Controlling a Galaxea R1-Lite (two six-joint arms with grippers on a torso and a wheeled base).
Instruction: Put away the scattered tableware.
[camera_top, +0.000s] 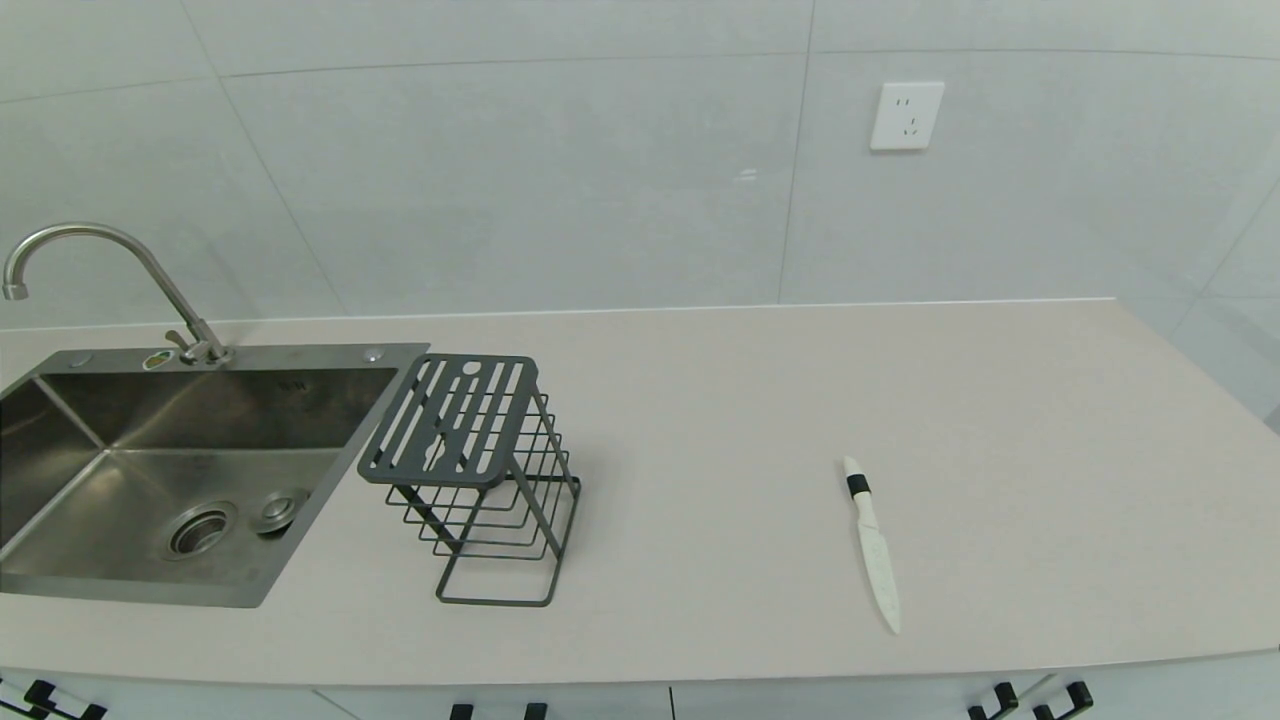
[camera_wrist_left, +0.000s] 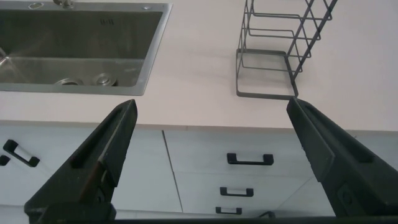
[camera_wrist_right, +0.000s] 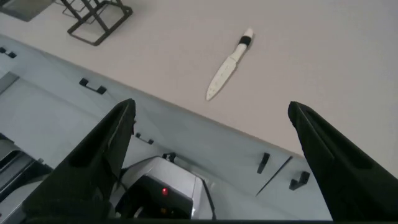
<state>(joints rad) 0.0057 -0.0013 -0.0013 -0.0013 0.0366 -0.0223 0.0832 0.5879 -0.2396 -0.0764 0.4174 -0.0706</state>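
head view: a white knife (camera_top: 872, 543) with a black band near the end of its handle lies flat on the pale counter (camera_top: 700, 400), on the robot's right side. its blade tip points toward the counter's front edge and its handle toward the wall. well apart from it to the left stands a dark wire rack (camera_top: 470, 470) with a slotted top plate, just beside the steel sink (camera_top: 330, 490). a curved faucet (camera_top: 110, 270) rises behind the basin, and a white outlet (camera_top: 906, 115) sits on the tiled wall.

left wrist view: the left gripper (camera_wrist_left: 210, 106) is spread wide and has nothing between its two dark fingers (camera_wrist_left: 99, 162). it hangs out in front of the cabinet, off the counter. between the fingers show the counter's front edge, the foot of the rack, a corner of the sink, and the drawer fronts with black handles (camera_wrist_left: 250, 160).

right wrist view: the right gripper (camera_wrist_right: 210, 106) is also spread wide and empty. it too sits out past the counter's front edge. the knife lies on the counter beyond that edge, seen in the gap between the fingers (camera_wrist_right: 329, 155) but well apart from them, its blade tip nearest the edge. a corner of the rack's base is farther along the counter.
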